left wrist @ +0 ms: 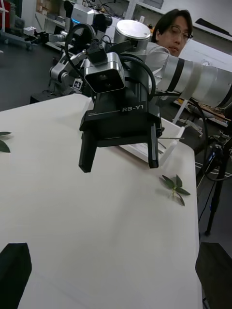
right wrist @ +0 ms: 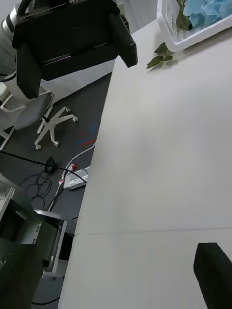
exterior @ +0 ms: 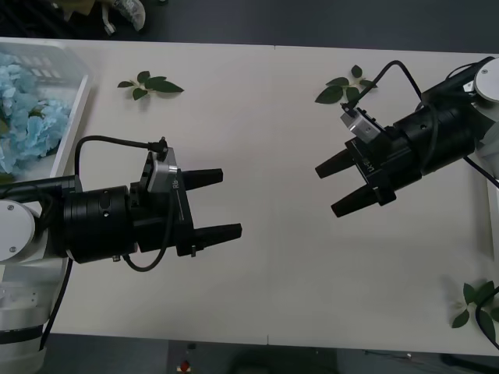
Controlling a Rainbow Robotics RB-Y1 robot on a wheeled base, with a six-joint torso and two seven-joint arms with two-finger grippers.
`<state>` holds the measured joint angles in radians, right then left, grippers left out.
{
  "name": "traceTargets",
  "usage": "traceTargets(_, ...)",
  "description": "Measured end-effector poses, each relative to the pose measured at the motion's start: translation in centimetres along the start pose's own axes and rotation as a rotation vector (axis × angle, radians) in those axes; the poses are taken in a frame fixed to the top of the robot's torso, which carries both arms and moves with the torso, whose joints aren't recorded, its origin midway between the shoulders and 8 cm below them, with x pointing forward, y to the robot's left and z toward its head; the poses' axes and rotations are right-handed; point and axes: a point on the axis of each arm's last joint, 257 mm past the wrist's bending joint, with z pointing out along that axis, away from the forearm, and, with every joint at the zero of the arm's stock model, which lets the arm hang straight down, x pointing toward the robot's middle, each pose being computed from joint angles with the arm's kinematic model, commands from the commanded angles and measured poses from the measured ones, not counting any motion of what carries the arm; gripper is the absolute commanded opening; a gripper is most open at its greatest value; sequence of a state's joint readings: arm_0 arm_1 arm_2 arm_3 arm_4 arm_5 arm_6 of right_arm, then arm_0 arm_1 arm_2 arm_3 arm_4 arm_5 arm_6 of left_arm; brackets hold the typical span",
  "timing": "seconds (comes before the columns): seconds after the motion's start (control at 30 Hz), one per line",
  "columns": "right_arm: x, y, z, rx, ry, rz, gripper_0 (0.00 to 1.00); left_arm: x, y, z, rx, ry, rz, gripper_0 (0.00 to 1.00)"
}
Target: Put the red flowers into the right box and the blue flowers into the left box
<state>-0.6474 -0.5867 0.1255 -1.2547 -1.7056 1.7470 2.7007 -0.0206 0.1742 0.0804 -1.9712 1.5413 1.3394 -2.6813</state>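
The blue flowers (exterior: 19, 109) lie heaped in the left box (exterior: 74, 101), a white slotted basket at the table's far left; the right wrist view shows the blue flowers (right wrist: 208, 9) and the left box (right wrist: 188, 41) too. The red flowers are out of view. My left gripper (exterior: 231, 202) hovers open over the bare table middle, holding nothing. My right gripper (exterior: 326, 190) faces it from the right, also open with nothing in it. A white wall of the right box (left wrist: 166, 149) shows behind the right arm.
Loose green leaf sprigs lie on the table: one at the back left (exterior: 148, 86), one at the back right (exterior: 343, 87), one at the front right corner (exterior: 479, 304). Between the two grippers is bare white tabletop.
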Motion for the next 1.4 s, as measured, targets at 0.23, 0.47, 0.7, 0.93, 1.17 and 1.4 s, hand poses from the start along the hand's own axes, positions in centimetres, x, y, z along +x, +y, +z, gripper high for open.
traceTargets(0.23, 0.00, 0.00, 0.00, 0.000, 0.000, 0.000, 1.00, 0.00, 0.00, 0.00, 0.000, 0.000, 0.000, 1.00)
traceTargets(0.47, 0.00, 0.00, 0.00, 0.000, 0.000, 0.000, 1.00, 0.00, 0.00, 0.00, 0.000, 0.000, 0.000, 1.00)
traceTargets(0.7, 0.00, 0.00, 0.00, 0.000, 0.000, 0.000, 1.00, 0.00, 0.00, 0.00, 0.000, 0.000, 0.000, 1.00)
traceTargets(0.93, 0.00, 0.00, 0.00, 0.000, 0.000, 0.000, 1.00, 0.00, 0.00, 0.00, 0.000, 0.000, 0.000, 1.00)
traceTargets(1.17, 0.00, 0.00, 0.00, 0.000, 0.000, 0.000, 1.00, 0.00, 0.00, 0.00, 0.000, 0.000, 0.000, 1.00)
traceTargets(1.4, 0.00, 0.00, 0.00, 0.000, 0.000, 0.000, 1.00, 0.00, 0.00, 0.00, 0.000, 0.000, 0.000, 1.00)
